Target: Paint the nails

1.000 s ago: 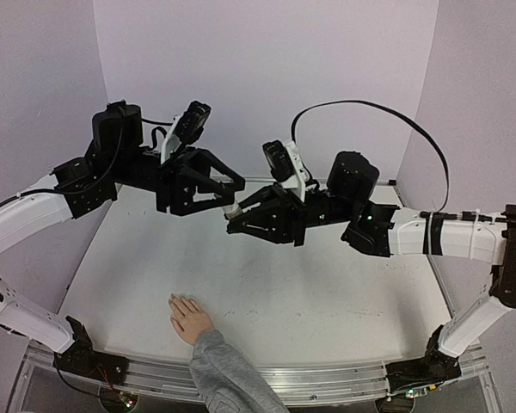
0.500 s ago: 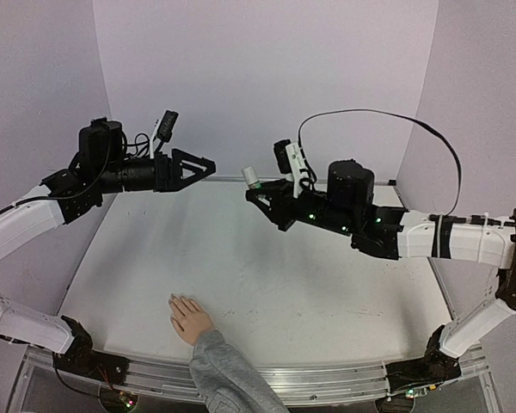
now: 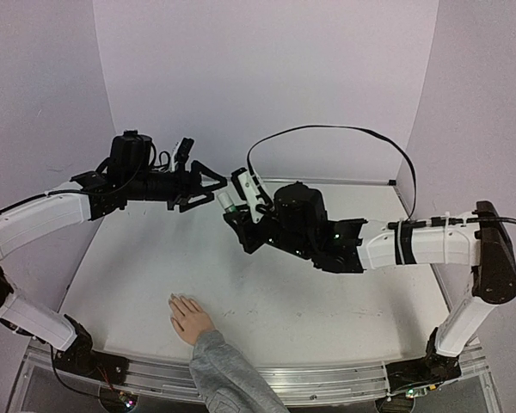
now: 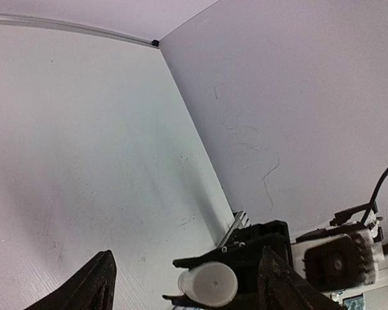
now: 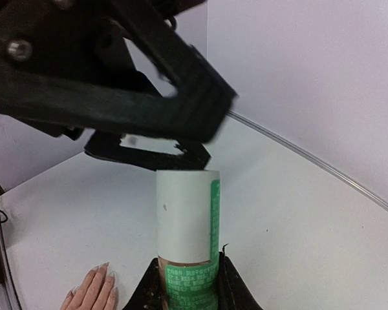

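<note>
Right gripper (image 5: pixel 186 287) clenched on whitish cylindrical green-labelled bottle (image 5: pixel 181 226), cap end toward left gripper (image 3: pixel 219 189). Left gripper released — jaws astride bottle's long axis, just off cap. Pale nails (image 3: pixel 176 300) of flesh-coloured mannequin hand (image 3: pixel 189 320) — well below bottle, near side, likely nearer left arm.

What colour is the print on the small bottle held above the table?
Green, on a whitish bottle; clearest in the right wrist view.
</note>
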{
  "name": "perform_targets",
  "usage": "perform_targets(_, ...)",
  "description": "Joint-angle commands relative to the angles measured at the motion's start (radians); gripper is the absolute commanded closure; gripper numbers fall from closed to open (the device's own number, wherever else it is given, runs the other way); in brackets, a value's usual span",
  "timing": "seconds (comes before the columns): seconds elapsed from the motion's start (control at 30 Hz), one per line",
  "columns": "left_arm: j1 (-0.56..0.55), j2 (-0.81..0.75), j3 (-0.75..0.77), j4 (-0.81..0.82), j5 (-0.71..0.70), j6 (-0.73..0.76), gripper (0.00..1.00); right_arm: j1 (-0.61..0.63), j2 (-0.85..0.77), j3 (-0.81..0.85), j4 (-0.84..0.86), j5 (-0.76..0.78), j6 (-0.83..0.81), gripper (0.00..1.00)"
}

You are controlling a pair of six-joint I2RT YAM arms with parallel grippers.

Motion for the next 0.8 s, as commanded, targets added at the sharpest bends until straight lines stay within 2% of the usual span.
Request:
perform_targets(0.0,-0.003,0.011,0.036,0.039,-0.024,-0.063,0.28,0.028,0.019,0.085,0.038,0.088,-0.055,1.0)
perform_targets(0.27,-0.024,-0.008,0.019,0.04,-0.057,-0.054,0.54,0.051,0.079,0.133,0.041,0.127,-0.083,1.0)
perform_targets(0.57,-0.063,-0.014,0.001,0.04,-0.088,-0.022,0.6,0.051,0.087,0.15,0.046,0.142,-0.07,1.0)
perform_targets(0.67,-0.075,-0.007,0.009,0.04,-0.09,-0.005,0.67,0.05,0.085,0.151,0.047,0.132,-0.07,1.0)
perform_targets(0.77,-0.081,-0.005,0.014,0.04,-0.084,0.014,0.78,0.051,0.075,0.145,0.049,0.116,-0.035,1.0)
